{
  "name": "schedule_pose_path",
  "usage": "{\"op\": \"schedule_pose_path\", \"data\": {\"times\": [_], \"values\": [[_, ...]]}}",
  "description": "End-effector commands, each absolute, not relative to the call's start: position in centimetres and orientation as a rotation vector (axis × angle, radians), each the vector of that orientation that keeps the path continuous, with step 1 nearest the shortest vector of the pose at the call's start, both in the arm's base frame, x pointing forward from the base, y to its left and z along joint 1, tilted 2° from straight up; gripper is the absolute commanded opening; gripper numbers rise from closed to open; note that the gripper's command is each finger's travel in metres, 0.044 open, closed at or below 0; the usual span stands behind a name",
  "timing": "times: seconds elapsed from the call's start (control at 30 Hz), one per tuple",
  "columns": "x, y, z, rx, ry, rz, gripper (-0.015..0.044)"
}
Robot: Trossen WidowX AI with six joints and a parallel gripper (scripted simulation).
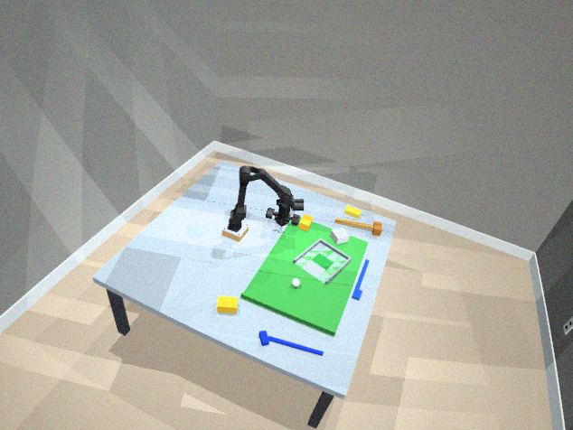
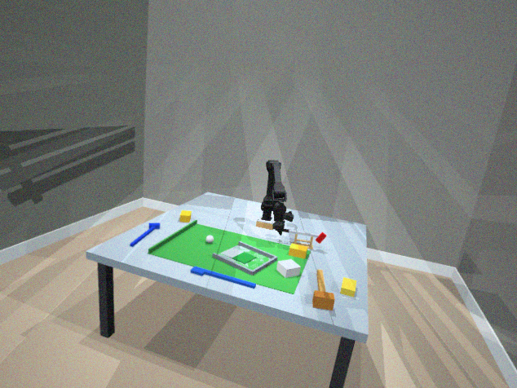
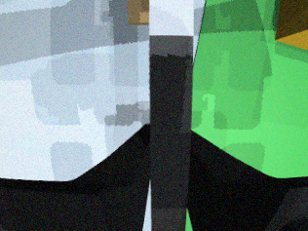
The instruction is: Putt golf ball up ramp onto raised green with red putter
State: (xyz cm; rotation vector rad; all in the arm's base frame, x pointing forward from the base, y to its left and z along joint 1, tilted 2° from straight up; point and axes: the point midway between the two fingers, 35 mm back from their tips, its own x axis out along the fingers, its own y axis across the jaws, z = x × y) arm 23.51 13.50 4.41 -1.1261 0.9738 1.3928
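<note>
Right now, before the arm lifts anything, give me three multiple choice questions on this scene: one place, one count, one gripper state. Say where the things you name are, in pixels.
1. Where is the golf ball?
A. On the green mat
B. On the bare table
C. On the raised green
2. How many blue putters are there?
A. One
B. Two
C. Three
3. How is the gripper?
A. Wide open
B. Shut on nothing
C. Shut on the red putter's grip

1: A, the golf ball [image 1: 295, 283] [image 2: 209, 239] sits on the green mat [image 1: 286, 303] [image 2: 175, 248], outside the grey frame.
2: B, one blue putter [image 1: 295, 345] [image 2: 143, 235] lies past the mat's end, another [image 1: 361, 277] [image 2: 225, 278] along its side.
3: C, the gripper's [image 1: 283, 223] [image 2: 280, 231] [image 3: 170, 131] fingers close on the dark grip [image 3: 170, 96] from both sides.
</note>
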Motion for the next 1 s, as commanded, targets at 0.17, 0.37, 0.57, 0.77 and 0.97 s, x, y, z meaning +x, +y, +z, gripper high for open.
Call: {"op": "schedule_pose_path", "data": {"times": [0.17,0.37,0.57,0.77,0.97], "values": [[23.6,13.8,10.2,-1.125,0.950,1.390,0.0000],[23.2,13.7,12.3,-1.124,0.950,1.390,0.0000],[24.3,12.0,11.7,-1.069,1.015,1.300,0.0000],[25.6,9.2,12.0,-0.951,1.113,1.150,0.0000],[26.5,6.3,12.3,-0.826,1.190,0.999,0.0000]]}}
